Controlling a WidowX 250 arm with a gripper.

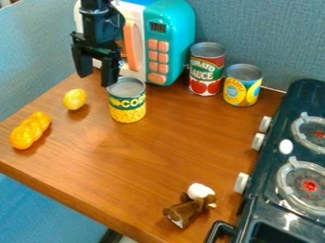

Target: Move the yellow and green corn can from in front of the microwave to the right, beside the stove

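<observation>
Bright light, soft shadows, slight blur

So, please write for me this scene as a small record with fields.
claw: black two-finger claw, open, near the rim of the green-and-yellow metal can
surface: brown wooden table
picture left: small round yellow toy, lumpy orange-yellow toy
back: teal-and-white toy microwave, red-and-green metal can, yellow-and-blue metal can
front: brown-and-white toy
picture right: black toy stove
</observation>
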